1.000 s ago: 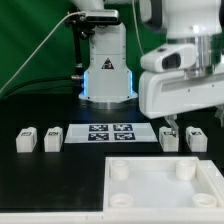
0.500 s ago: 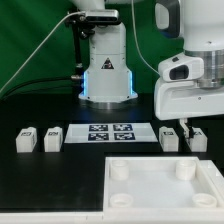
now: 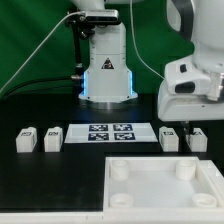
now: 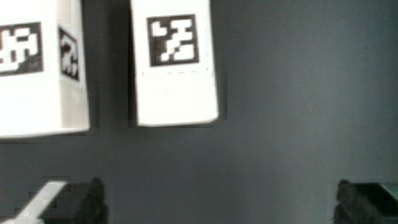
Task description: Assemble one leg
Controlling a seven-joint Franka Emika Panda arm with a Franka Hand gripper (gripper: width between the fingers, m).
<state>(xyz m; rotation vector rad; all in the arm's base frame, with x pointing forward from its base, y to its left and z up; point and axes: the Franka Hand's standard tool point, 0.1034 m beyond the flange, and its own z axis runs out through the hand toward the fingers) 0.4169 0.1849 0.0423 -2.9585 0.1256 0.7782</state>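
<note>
Counts on the desk (image 3: 40, 170), exterior view:
- legs: 4 total. 2 on the exterior view's left: far-left leg (image 3: 26, 139) and inner-left leg (image 3: 52, 137). 2 on the exterior view's right: inner-right leg (image 3: 169, 138) and far-right leg (image 3: 196, 137)
- marker board (image 3: 110, 132): 1, carrying 4 tags
- white panel (image 3: 160, 190): 1, with 4 round sockets (image 3: 118, 172) in frame
- arm (image 3: 195, 85): 1

Wrist view: 2 legs in frame, 2 markers on the left one and 1 on the right one, plus 1 claw (image 4: 214, 205) with 2 fingertips (image 4: 63, 205).
</note>
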